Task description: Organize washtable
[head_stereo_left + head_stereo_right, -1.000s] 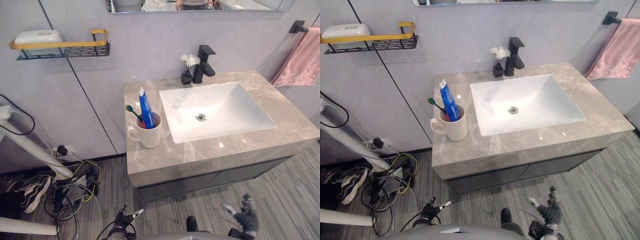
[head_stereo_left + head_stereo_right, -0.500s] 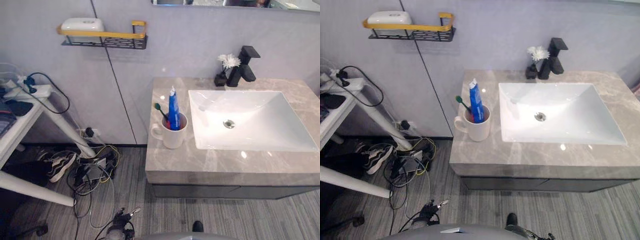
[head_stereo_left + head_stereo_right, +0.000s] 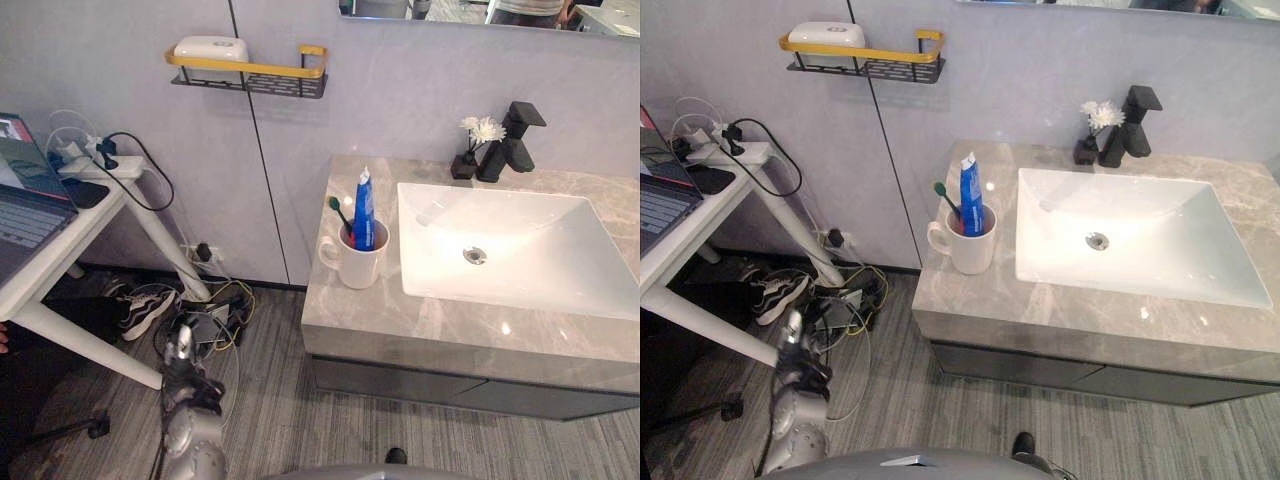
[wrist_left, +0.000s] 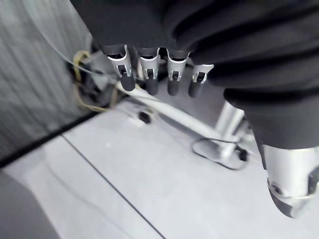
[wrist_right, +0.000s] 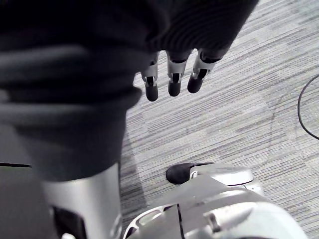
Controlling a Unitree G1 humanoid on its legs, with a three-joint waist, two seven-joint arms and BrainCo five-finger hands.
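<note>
Left eye view: mug (image 3: pixel 362 268), propping toothpaste (image 3: pixel 364 205) and toothbrush (image 3: pixel 337 209) upright, stands near the bench's (image 3: pixel 420 322) left edge beside the sink (image 3: pixel 530 240).
Left hand (image 3: pixel 182 365): your fingers (image 4: pixel 148 82) hang loose, empty, well short of it.
Right hand (image 5: pixel 152 82): fingers (image 5: pixel 174 84) loose, empty.

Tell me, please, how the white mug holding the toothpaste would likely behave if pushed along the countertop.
The white ceramic mug probably slides readily: the grey marble countertop looks glossy. The blue toothpaste tube and green toothbrush stand loose above its rim, so a high push may tip it.
</note>
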